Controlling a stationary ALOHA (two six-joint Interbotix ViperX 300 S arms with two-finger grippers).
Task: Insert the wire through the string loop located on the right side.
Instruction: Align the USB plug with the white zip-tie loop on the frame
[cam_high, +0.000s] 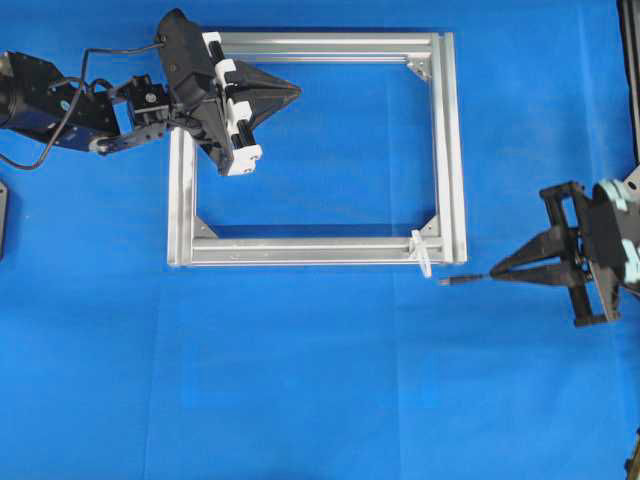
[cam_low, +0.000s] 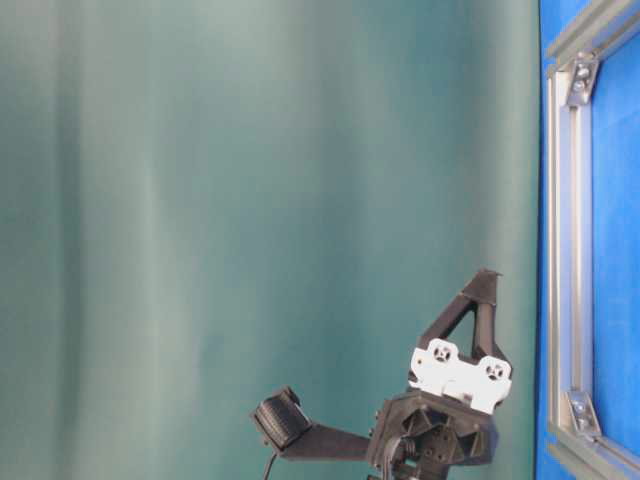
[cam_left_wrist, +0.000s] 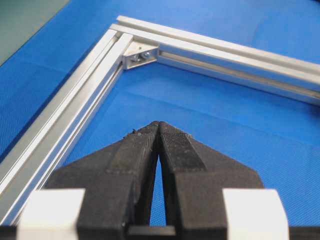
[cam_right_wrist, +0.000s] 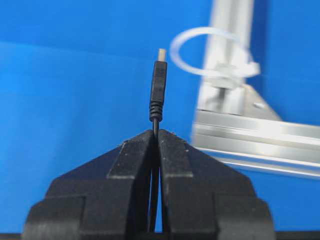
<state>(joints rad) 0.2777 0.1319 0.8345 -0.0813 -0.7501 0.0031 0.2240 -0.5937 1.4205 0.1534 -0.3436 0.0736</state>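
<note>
Here, pinched tight in the right gripper (cam_high: 497, 270) at the right edge of the overhead view: the wire (cam_high: 462, 280), its small dark plug with a pale metallic tip jutting out beyond the closed black fingertips (cam_right_wrist: 142, 150) and pointing left, towards the frame. Seen low over the blue cloth (cam_high: 320, 390), just outside the lower right corner of the aluminium frame (cam_high: 448, 150). Plug tip near the string loop (cam_high: 422, 252) but apart from it, not yet threaded through.

In the right wrist view: plug (cam_right_wrist: 158, 85) upright in the middle of the picture, thin black cable running down between the pressed-together fingers; white translucent loop (cam_right_wrist: 200, 42) up and to the right of the tip, fastened to the frame's rail beside a silver corner bracket (cam_right_wrist: 260, 107), blurred.

Across the table, at the frame's upper left corner: left gripper (cam_high: 290, 92), pressed together on nothing, fingertips meeting in a point above the blue cloth inside the frame. From its own wrist camera, black fingers (cam_left_wrist: 142, 150) touching at the tips, with a corner bracket (cam_left_wrist: 140, 54) and two rails of the frame beyond.

From table level, only the left gripper (cam_low: 487, 275) raised against a green backdrop (cam_low: 250, 200), frame (cam_low: 562, 250) at the right edge.
</note>
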